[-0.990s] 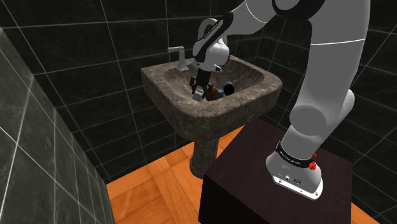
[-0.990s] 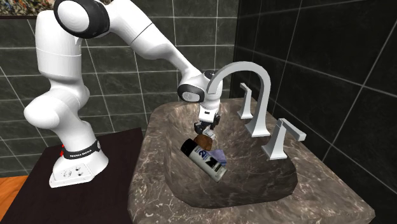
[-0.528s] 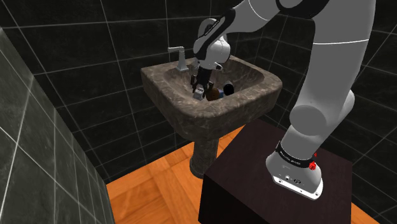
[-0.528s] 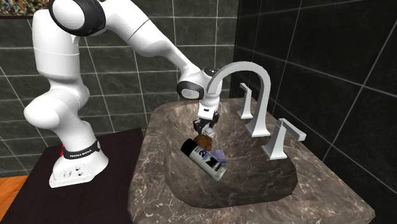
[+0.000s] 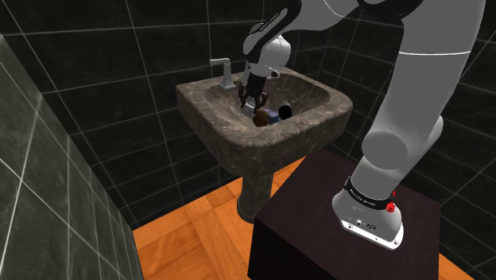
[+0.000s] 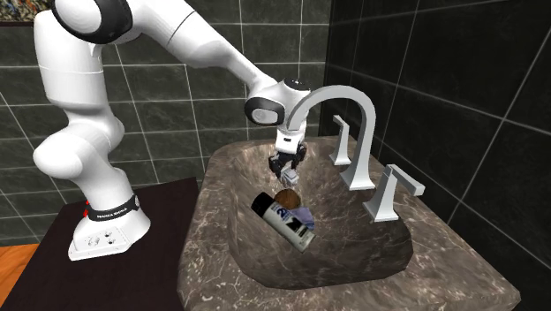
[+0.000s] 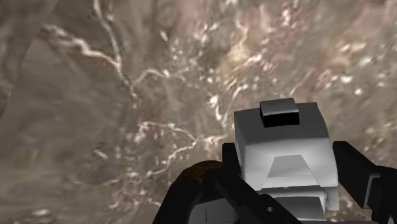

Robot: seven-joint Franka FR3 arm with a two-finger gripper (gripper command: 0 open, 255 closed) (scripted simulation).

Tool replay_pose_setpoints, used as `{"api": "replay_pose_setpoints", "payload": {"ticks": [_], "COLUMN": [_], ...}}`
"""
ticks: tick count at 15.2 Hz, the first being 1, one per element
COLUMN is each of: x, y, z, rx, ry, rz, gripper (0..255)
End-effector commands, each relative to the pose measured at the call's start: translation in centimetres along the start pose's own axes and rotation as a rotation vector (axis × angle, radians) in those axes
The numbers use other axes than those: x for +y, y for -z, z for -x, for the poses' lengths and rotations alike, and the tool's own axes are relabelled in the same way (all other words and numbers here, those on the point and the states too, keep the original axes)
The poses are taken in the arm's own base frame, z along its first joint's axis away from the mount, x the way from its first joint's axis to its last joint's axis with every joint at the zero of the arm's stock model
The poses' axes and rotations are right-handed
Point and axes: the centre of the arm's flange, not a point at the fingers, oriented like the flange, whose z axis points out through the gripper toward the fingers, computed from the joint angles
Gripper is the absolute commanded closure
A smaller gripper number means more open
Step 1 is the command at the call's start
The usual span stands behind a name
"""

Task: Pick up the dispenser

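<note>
My gripper (image 7: 286, 167) is shut on the dispenser (image 7: 283, 149), a grey-white block with a dark slot on top. Both black fingers (image 7: 356, 173) press against its sides. In the second exterior view the gripper (image 6: 284, 172) hangs in the stone sink (image 6: 231, 265), a little above a brown ball (image 6: 285, 196). From the shoulder camera the gripper (image 5: 251, 100) sits in the sink basin (image 5: 262, 145), with the brown ball (image 5: 260, 118) just below it. That ball (image 7: 194, 173) also peeks out beside one finger.
A can (image 6: 289, 224) with a black cap lies in the basin beside a purple-blue object (image 6: 303, 215). A curved grey faucet (image 6: 346, 97) and its handles (image 6: 386, 191) stand behind the gripper. The dark stand (image 5: 318, 208) is beside the sink, on an orange wood floor (image 5: 191, 231).
The gripper has risen slightly in the basin and away from the brown ball, which is now fully uncovered.
</note>
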Motion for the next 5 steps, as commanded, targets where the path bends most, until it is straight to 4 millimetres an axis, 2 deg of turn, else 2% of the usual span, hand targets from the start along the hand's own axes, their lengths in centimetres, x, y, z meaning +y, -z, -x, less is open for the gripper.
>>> {"api": "replay_pose_setpoints", "payload": {"ticks": [1,3,5], "x": [0.0,-0.1,-0.1], "y": [1.1,2.1,2.2], "z": [0.2,0.4,0.4], "rx": [0.001,0.001,0.001], "ry": [-0.001,-0.001,-0.002], "rz": [-0.001,-0.001,-0.001], "gripper": [255,255,255]}}
